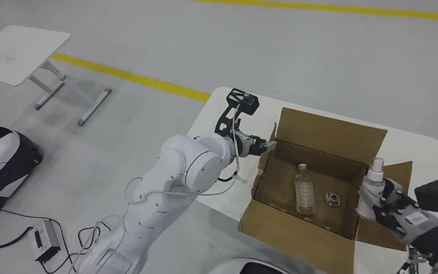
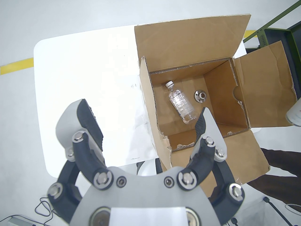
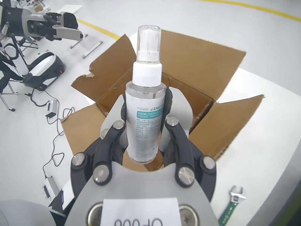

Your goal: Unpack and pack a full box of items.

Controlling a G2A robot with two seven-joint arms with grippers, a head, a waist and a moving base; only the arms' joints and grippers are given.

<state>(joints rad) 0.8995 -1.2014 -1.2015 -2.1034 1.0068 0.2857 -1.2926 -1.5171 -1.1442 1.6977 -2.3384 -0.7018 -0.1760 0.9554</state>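
the open cardboard box (image 1: 327,134) stands on the white table (image 2: 82,71) with all its flaps folded outward. inside, on the floor of the box, a clear water bottle (image 2: 181,102) with a white cap lies on its side, and just beside it, apart from it, sits a small round metal part (image 2: 200,95).

the right gripper (image 3: 145,106) is clamped on a spray bottle (image 3: 144,128), its fingers pressing both sides of the labelled body, the clear cap pointing away from the wrist. in the top view this bottle is above the right wall of the box, not inside it.

the left gripper (image 2: 145,114) hangs at the left side of the box, near the raised flap there, its jaws spread wide with nothing between them.

a green-handled wrench (image 3: 232,201) lies on the table, well apart from the box.
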